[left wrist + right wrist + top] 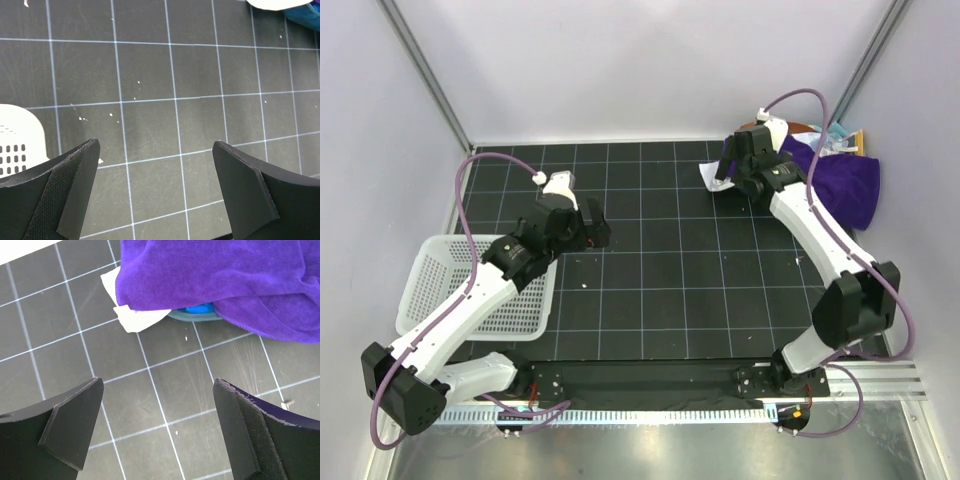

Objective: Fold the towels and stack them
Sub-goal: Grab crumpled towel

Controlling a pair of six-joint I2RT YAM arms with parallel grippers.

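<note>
A dark purple towel (848,186) lies crumpled at the back right of the black grid mat; in the right wrist view the purple towel (215,280) fills the top. A white towel (709,175) pokes out from under it, with the white towel (137,317) and a bit of blue plastic (197,310) showing beneath the purple edge. My right gripper (732,178) hovers by the white corner, open and empty (159,384). My left gripper (595,232) is open over bare mat at centre left, its jaws (156,144) holding nothing.
A white slotted basket (485,290) stands at the left edge of the mat; its corner (15,135) shows in the left wrist view. More cloth, brownish (802,128) and pale blue (840,140), sits behind the purple towel near the back right wall.
</note>
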